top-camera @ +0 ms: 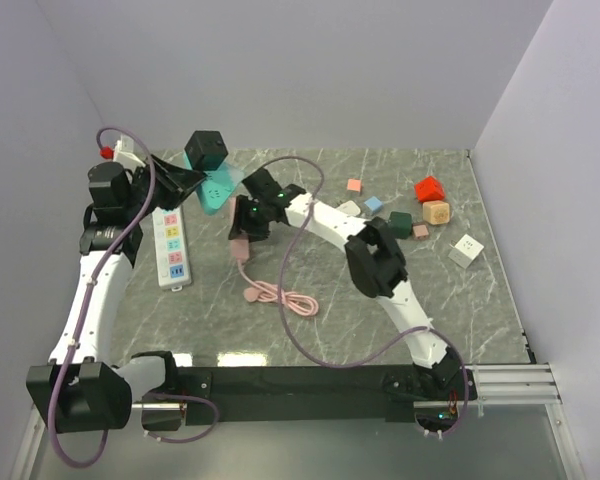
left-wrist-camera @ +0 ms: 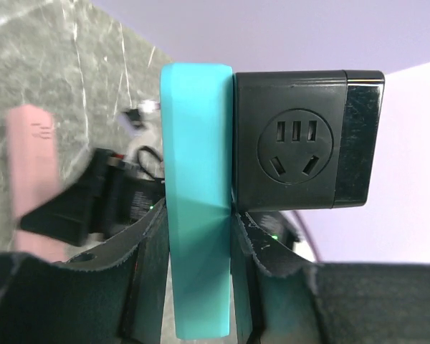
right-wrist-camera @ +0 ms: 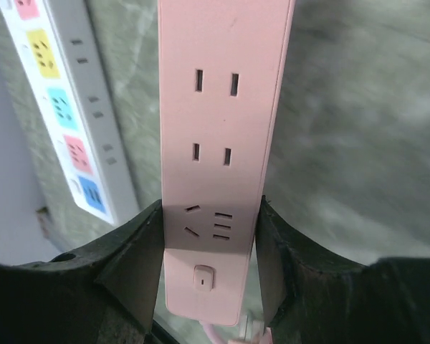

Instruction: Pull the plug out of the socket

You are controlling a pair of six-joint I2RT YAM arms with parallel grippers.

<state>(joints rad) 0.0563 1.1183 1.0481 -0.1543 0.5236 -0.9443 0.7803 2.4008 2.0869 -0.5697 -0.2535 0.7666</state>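
The black cube plug — glossy, a round socket face on its side — sits flush against a teal block, apart from the pink power strip. The left gripper clamps the teal block; the right gripper clamps the strip's switch end.

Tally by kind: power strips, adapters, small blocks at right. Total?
Power strips: 2 (white strip, pink strip)
Adapters: 2 (teal adapter, black adapter)
Small blocks: 8
Total: 12
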